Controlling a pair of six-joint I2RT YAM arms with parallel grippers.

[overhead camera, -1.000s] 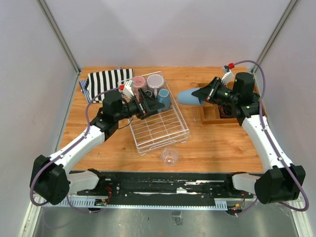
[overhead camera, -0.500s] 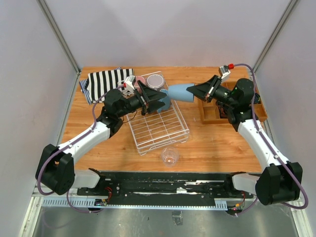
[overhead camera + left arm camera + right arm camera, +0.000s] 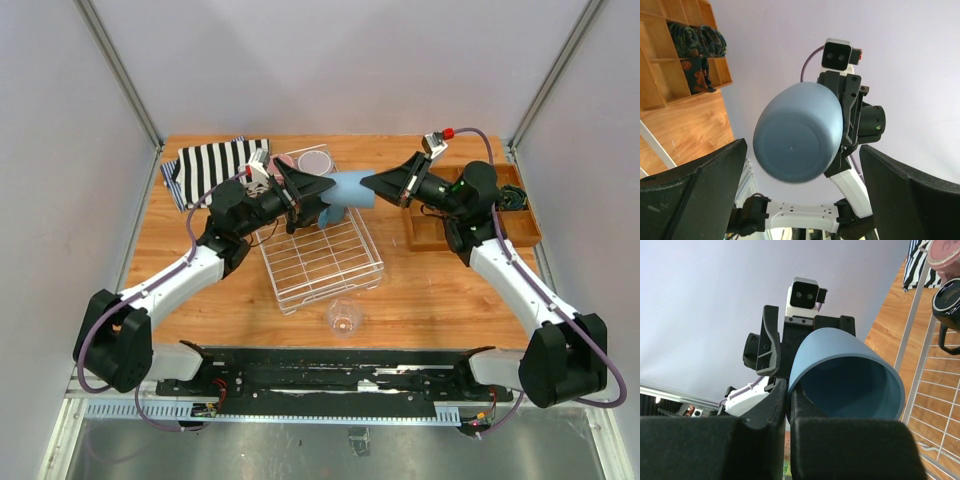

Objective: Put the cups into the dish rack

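Wooden desk (image 3: 450, 290), white walls: our right tool (image 3: 368, 183) is clamped on the rim of the light blue tumbler (image 3: 345, 190), holding it sideways in the air with its base toward our left tool (image 3: 322, 197), whose jaws stand wide apart. Below both tools we see the dish rack (image 3: 325, 262); the clear glass (image 3: 343, 317) stands on the desk, well apart from either tool.

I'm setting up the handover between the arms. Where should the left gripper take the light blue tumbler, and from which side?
Take the light blue tumbler by its closed base end, coming from the left along its axis. It hangs horizontal, base facing the open left gripper, while the right gripper pinches the rim, leaving only the base half free.
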